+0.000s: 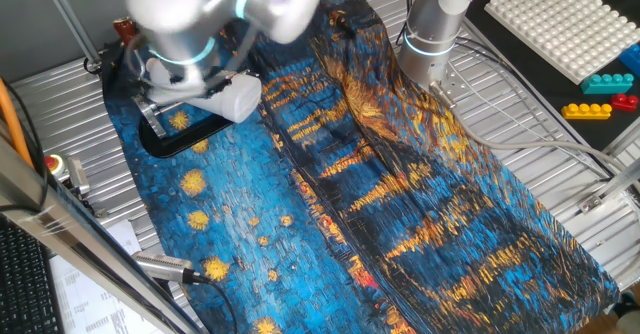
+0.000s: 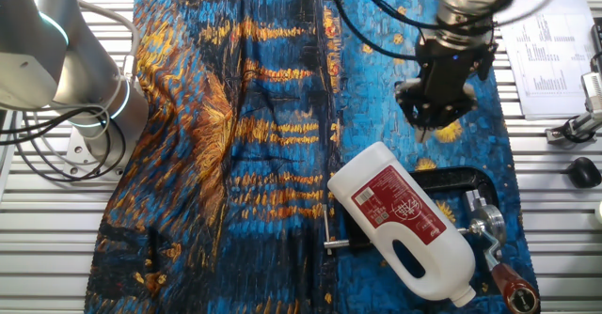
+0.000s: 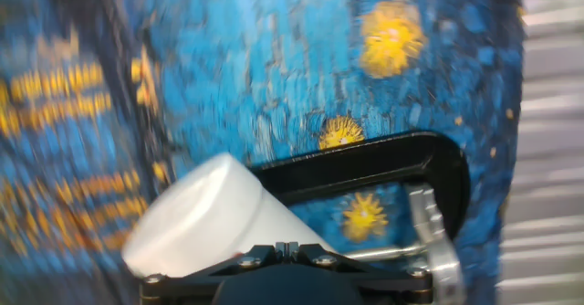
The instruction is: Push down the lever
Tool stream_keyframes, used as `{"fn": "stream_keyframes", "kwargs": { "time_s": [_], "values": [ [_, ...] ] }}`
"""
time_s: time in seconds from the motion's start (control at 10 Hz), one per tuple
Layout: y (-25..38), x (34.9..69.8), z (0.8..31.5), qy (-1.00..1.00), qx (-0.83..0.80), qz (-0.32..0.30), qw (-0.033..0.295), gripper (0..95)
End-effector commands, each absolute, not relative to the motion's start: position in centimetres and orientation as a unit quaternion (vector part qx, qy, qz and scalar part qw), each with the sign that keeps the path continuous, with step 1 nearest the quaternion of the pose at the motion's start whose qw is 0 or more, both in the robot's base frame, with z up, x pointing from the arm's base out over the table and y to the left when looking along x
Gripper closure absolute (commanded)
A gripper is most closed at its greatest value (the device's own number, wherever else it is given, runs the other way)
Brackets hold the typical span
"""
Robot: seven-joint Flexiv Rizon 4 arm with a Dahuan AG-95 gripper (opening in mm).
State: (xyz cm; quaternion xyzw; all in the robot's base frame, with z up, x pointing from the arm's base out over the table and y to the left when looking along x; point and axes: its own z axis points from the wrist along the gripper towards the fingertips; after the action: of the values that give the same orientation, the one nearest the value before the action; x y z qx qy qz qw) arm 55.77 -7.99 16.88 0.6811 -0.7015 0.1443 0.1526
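Lever [image 2: 491, 250] and clamp [image 2: 450, 178] lie at the cloth's [image 2: 235, 117] edge, the thin silver bar ending in a red-brown tip [image 2: 515, 286] just beside the white bottle [image 2: 406, 220] that rests across the black frame. It looks rigid and smooth, probably sprung, so I judge a firm downward press near the plastic tip, where leverage is greatest, suits it better than a pinch. Above the cloth and apart from the clamp hangs the gripper [image 2: 426, 133]; its jaws are pressed together.

Glossy white plastic bottle [image 2: 406, 231], shiny metal lever [image 2: 485, 231], printed cloth [image 2: 245, 117], glossy blk clamp [image 3: 365, 163]
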Motion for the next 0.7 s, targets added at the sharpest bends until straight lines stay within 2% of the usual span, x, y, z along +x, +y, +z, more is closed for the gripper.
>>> {"fn": "stream_keyframes", "kwargs": {
  "time_s": [0.1,0.7],
  "values": [
    [-8.9,56.5,16.3,-0.525,0.802,0.221,0.182,95.0],
    [-10.1,56.7,18.4,-0.505,0.807,0.232,0.197,95.0]
  ]
}}
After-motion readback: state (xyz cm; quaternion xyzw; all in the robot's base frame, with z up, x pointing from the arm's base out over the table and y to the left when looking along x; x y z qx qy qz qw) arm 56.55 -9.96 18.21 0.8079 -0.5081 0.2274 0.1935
